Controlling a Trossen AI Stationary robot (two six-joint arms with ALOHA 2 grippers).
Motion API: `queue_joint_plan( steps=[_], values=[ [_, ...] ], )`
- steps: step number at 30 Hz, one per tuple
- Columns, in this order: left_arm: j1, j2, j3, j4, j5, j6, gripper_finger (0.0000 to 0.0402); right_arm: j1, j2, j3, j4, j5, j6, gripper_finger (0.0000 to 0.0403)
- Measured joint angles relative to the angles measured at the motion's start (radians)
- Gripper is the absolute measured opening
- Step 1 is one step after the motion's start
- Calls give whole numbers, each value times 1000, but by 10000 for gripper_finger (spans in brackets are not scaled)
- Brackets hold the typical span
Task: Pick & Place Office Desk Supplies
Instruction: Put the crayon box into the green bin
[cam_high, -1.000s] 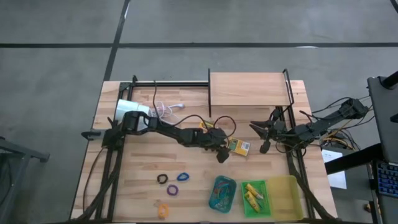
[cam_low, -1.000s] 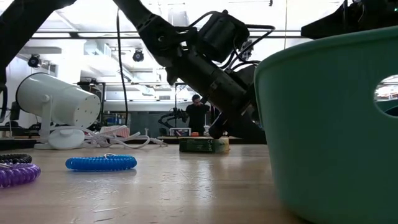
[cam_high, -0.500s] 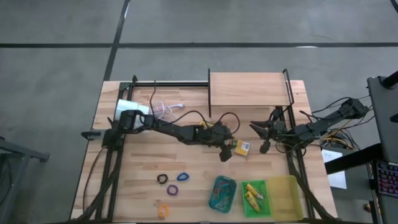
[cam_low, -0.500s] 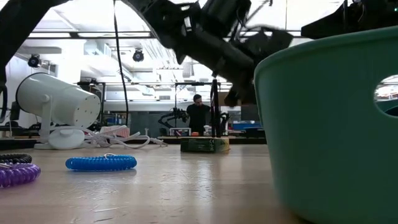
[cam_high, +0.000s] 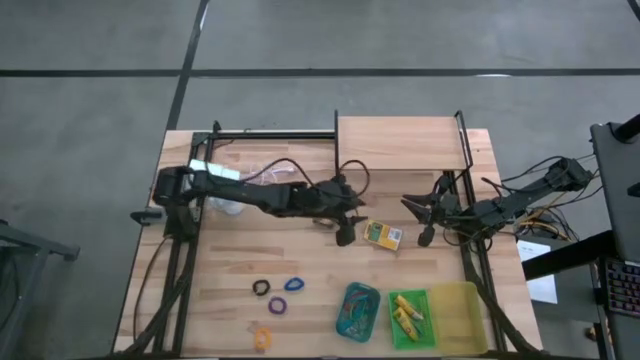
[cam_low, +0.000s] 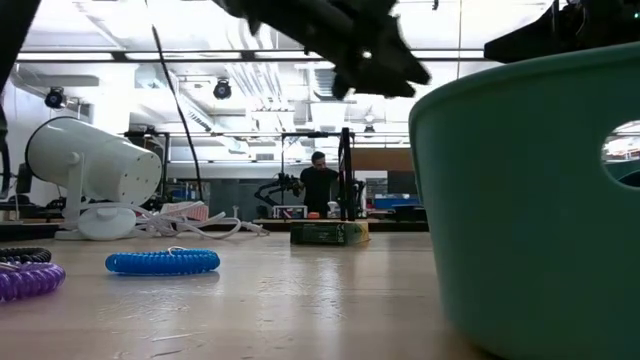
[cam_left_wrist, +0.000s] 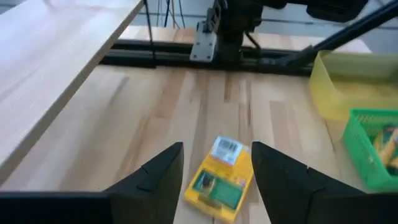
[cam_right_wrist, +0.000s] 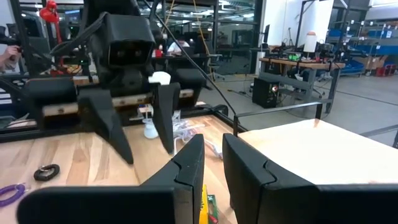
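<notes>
A yellow-and-green crayon box (cam_high: 383, 235) lies flat on the table near its middle; the low view shows the crayon box (cam_low: 328, 233) far off. My left gripper (cam_high: 345, 232) hangs open above the table just left of it. In the left wrist view, my left gripper (cam_left_wrist: 217, 155) frames the crayon box (cam_left_wrist: 219, 182) below without touching it. My right gripper (cam_high: 418, 222) waits level to the right of the box. My right gripper (cam_right_wrist: 212, 168) has only a narrow gap, with nothing in it. Black (cam_high: 261, 288), blue (cam_high: 294, 284), purple (cam_high: 277, 305) and orange (cam_high: 262, 338) loops lie near the front.
Teal (cam_high: 357, 310), green (cam_high: 408, 315) and yellow (cam_high: 455, 315) trays stand at the front right; yellow pieces lie in the green one. A raised wooden shelf (cam_high: 402, 145) stands at the back. A white lamp (cam_low: 90, 170) with its cord sits at the back left.
My left gripper has risen from beside the crayon box, drawn back a little toward the table's left edge and tipped up toward level. The crayon box has stayed flat in its place.
</notes>
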Motion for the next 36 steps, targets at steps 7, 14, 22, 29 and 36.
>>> queue_joint_plan(
  steps=[7,14,22,29,36],
  values=[
    [31,-193,-201,122,-9,-6,198,0,0,0,0,-1,0,54],
    [41,-395,-554,526,-11,67,202,0,-2,0,-1,-2,0,54],
    [42,-641,-866,733,53,269,203,0,-1,0,0,-1,0,54],
    [49,-747,-964,740,35,270,203,0,-1,0,-1,0,0,54],
    [98,-778,-967,733,-79,272,203,0,0,0,0,0,0,54]
  ],
)
